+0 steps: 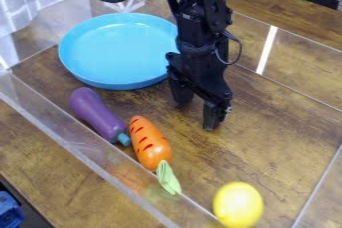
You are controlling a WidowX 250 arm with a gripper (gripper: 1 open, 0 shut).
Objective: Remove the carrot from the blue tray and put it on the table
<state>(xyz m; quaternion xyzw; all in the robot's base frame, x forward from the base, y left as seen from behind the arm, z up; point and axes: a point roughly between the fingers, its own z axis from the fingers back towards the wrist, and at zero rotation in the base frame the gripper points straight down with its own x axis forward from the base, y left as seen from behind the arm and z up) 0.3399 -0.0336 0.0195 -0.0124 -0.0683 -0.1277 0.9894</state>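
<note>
The carrot (148, 142), lying on the worktop (281, 122), looks light, stiff and slick, best pinched mid-body by the spread, empty tool (197, 109).

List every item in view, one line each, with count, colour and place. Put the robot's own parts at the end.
blue tray: one, light blue, round, upper left on the table, nothing in it.
eggplant: one, purple with a green stem end, lying in front of the tray near the clear wall.
carrot: one, orange with a green leafy top, lying on the wood right of the eggplant, outside the tray.
lemon: one, yellow, near the bottom edge, right of the carrot.
table: one, dark brown wood planks.
acrylic wall: clear, bordering the table.
gripper: one, black, pointing down beside the tray's right edge, fingers open, holding nothing.
</note>
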